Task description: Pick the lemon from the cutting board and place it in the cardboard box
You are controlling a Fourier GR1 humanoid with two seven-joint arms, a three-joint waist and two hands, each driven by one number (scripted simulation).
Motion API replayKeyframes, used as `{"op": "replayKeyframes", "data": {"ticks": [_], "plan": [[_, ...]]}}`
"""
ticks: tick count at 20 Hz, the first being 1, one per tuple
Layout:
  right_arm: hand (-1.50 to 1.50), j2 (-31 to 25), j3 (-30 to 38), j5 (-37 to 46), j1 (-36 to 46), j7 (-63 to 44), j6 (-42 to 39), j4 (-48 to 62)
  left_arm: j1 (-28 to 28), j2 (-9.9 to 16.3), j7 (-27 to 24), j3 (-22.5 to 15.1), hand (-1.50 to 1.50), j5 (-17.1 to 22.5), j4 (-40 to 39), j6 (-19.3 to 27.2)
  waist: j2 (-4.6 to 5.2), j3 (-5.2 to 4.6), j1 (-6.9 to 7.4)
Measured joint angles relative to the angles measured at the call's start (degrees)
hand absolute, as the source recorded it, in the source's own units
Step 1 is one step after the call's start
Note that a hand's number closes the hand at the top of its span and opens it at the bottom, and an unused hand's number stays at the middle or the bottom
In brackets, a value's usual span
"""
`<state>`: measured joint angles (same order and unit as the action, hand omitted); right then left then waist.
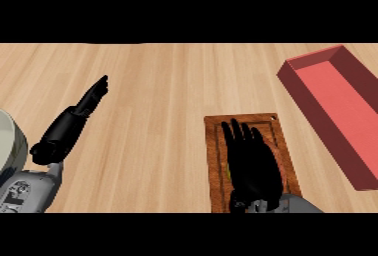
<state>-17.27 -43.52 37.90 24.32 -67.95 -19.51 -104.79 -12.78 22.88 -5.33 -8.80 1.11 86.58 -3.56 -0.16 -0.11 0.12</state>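
Observation:
A brown wooden cutting board (215, 150) lies on the counter at lower centre right. My right hand (252, 160) is spread flat over it, open, with straight fingers pointing away from me. It hides most of the board's middle. The lemon is almost wholly hidden: only a thin yellowish sliver (228, 173) shows at the hand's left edge. The box (336, 100) is a long open container with dark red walls and a pink floor, lying at an angle at the right and holding nothing. My left hand (80, 115) rests open at the left with its fingers up.
The light wooden counter (162, 90) stretches between the two arms and behind the board. A pale rounded object (9, 145) shows at the left edge beside my left forearm. The box's near end reaches almost level with the board's front edge.

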Motion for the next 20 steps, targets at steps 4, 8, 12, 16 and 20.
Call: {"op": "replayKeyframes", "data": {"ticks": [4, 8, 12, 16, 20], "plan": [[-1.50, 1.23, 0.85, 2.53, -1.44, 1.06, -1.03, 1.59, 0.68, -0.12, 0.06, 0.55, 0.00, 0.10, 0.46, -0.38, -0.01, 0.03, -0.13], [-1.50, 3.48, 1.94, 4.56, -2.82, 2.15, -2.14, 2.23, 0.89, -0.31, 0.80, 0.95, 0.00, -0.41, 1.32, -0.53, 0.00, 0.06, -0.16], [-1.50, 5.54, 3.40, 6.70, -4.11, 4.01, -2.56, 4.87, 0.17, -0.92, 1.27, 1.23, 0.00, -1.08, 1.32, -0.82, 0.07, 0.07, -0.18], [-1.50, 6.82, 4.36, 9.13, -6.13, 4.88, -2.82, 5.94, 0.01, -1.28, 1.13, 1.89, 0.00, -1.40, 0.97, -1.38, 0.08, 0.09, -0.21], [-1.50, 7.75, 5.09, 12.17, -7.87, 5.40, -3.00, 7.21, -0.55, -1.64, 0.53, 2.64, 0.00, -1.75, -0.28, -1.87, 0.10, 0.07, -0.31]]}}
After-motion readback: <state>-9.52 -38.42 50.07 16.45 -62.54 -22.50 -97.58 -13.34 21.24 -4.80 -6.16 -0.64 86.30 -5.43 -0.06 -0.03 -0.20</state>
